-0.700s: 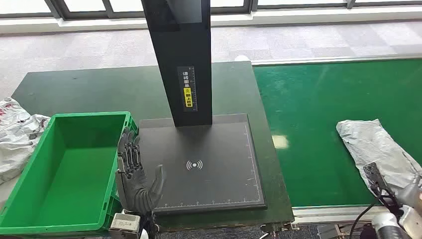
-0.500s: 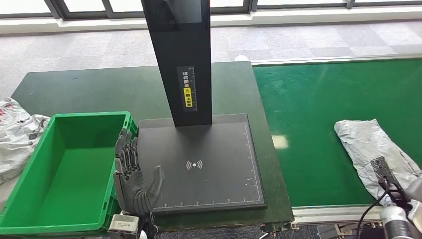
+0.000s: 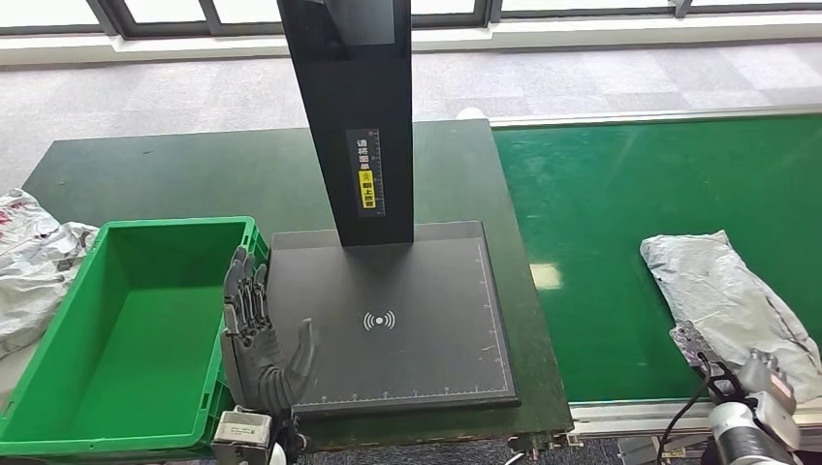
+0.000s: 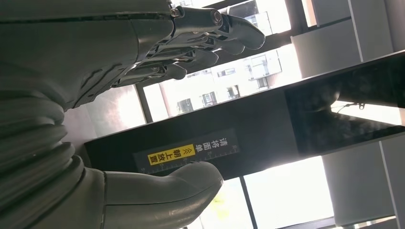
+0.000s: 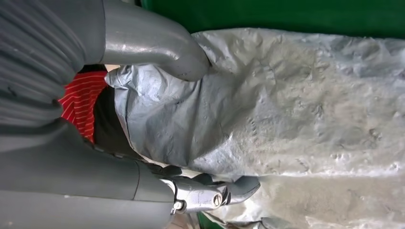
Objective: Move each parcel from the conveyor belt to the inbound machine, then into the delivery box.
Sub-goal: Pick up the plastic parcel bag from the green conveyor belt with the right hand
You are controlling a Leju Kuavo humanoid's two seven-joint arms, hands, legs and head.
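Note:
A crumpled grey parcel [image 3: 722, 291] lies on the green conveyor belt [image 3: 620, 194] at the right. My right hand [image 3: 758, 376] is at the parcel's near end. In the right wrist view its thumb [image 5: 157, 47] presses on top of the parcel [image 5: 286, 105] and its fingers [image 5: 215, 194] curl around the parcel's edge. My left hand [image 3: 255, 339] stands upright with its fingers spread and holds nothing. It is between the green delivery box [image 3: 58, 387] and the inbound machine's black plate [image 3: 426, 358]. The left hand [image 4: 71, 71] faces the machine's black column [image 4: 267, 124].
The machine's column [image 3: 354, 116] rises from the back of the plate. The delivery box has nothing in it. A white printed bag [image 3: 29, 262] lies on the dark green table [image 3: 194, 174] left of the box. The belt's near edge has a white rail [image 3: 620, 415].
The right hand has dropped lower and further left at the parcel's near end. The parcel has shifted a little to the left. The left hand has stayed in place.

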